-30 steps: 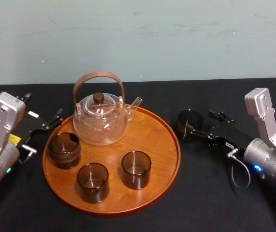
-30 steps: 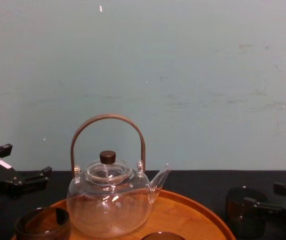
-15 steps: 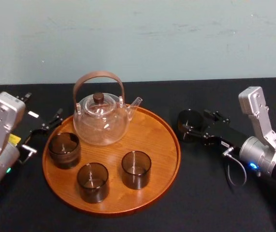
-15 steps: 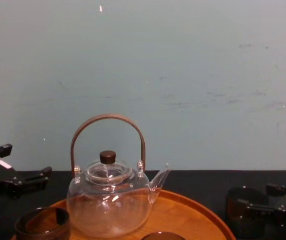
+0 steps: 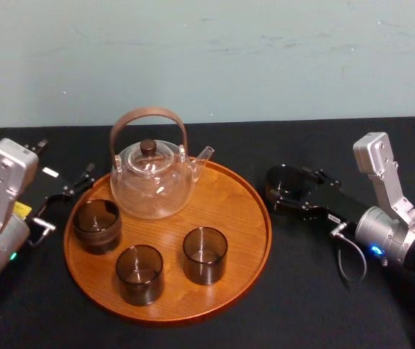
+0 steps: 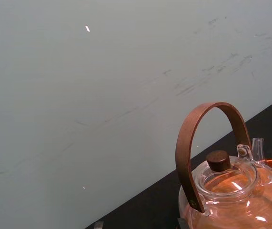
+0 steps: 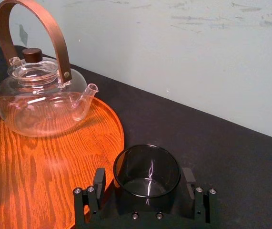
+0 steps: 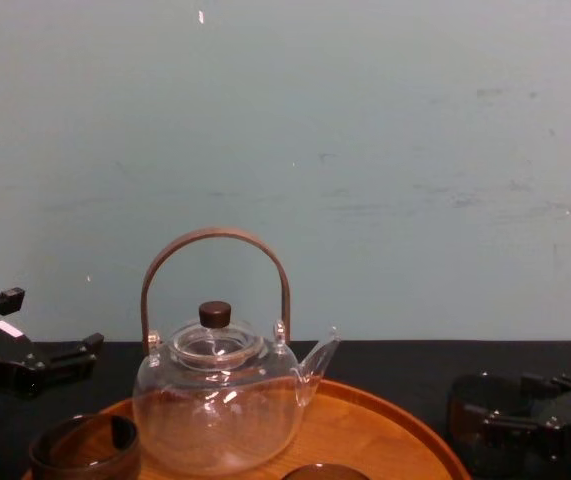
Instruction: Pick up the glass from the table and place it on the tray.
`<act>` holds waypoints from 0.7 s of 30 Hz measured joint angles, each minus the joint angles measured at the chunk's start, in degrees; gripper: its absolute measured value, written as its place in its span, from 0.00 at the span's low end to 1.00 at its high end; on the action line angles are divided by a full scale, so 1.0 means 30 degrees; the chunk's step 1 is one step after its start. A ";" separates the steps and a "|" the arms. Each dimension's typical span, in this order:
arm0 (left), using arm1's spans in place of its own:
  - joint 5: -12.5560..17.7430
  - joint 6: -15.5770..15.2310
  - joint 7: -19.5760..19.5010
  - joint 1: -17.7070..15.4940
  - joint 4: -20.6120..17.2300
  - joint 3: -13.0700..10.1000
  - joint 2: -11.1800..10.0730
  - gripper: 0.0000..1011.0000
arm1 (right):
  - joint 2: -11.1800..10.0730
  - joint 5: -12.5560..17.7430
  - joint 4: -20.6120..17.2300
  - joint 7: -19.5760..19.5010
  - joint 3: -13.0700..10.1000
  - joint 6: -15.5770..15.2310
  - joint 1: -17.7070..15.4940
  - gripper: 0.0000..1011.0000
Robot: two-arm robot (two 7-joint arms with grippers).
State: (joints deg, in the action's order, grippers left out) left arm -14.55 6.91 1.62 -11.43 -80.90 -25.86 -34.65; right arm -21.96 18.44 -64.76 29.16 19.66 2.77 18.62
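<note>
At the right gripper (image 7: 144,180), jaws open, one finger on either side of a dark glass (image 7: 147,167). Close to both walls, with a thin gap visible on at least one side, so not clamped and nothing lifted. Glass upright on the black table (image 7: 231,157), mouth up, long axis vertical, base flat on the surface. Just beside the right rim of the round wooden tray (image 7: 40,162), near it but apart. Behind the jaws, the right arm low over the table, reaching in from the right toward the tray. On the tray, toward the back, a clear teapot (image 5: 152,182) with a brown hoop handle, a dark knob on its lid and a spout aimed right, toward the glass. In front of the teapot, three more glasses (image 5: 139,273), all upright, mouths up, apart from one another. Just past the tray's left rim, the left gripper (image 5: 67,163), jaws wide open, holding nothing, idle at the table's left side. Behind it all, a pale blue-green wall (image 5: 265,58).
</note>
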 joint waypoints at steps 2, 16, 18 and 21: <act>0.0000 0.0000 0.0001 -0.0001 0.0000 0.0000 0.0000 0.99 | 0.0003 -0.0005 0.0024 -0.0002 0.0017 0.0015 0.0018 0.99; 0.0000 0.0001 0.0001 0.0001 0.0001 0.0001 0.0000 0.99 | -0.0022 -0.0141 -0.0029 -0.0143 0.0070 0.0080 0.0011 0.99; 0.0000 0.0000 0.0001 -0.0001 0.0001 0.0000 0.0000 0.99 | -0.0022 -0.0141 -0.0033 -0.0144 0.0069 0.0080 0.0008 0.99; -0.0001 0.0000 0.0001 0.0000 0.0001 0.0000 0.0000 0.99 | -0.0022 -0.0141 -0.0032 -0.0108 0.0067 0.0098 0.0007 0.99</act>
State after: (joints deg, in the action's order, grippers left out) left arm -14.55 6.91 1.62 -11.43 -80.90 -25.86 -34.64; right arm -22.02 18.02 -64.85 28.84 19.86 3.06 18.64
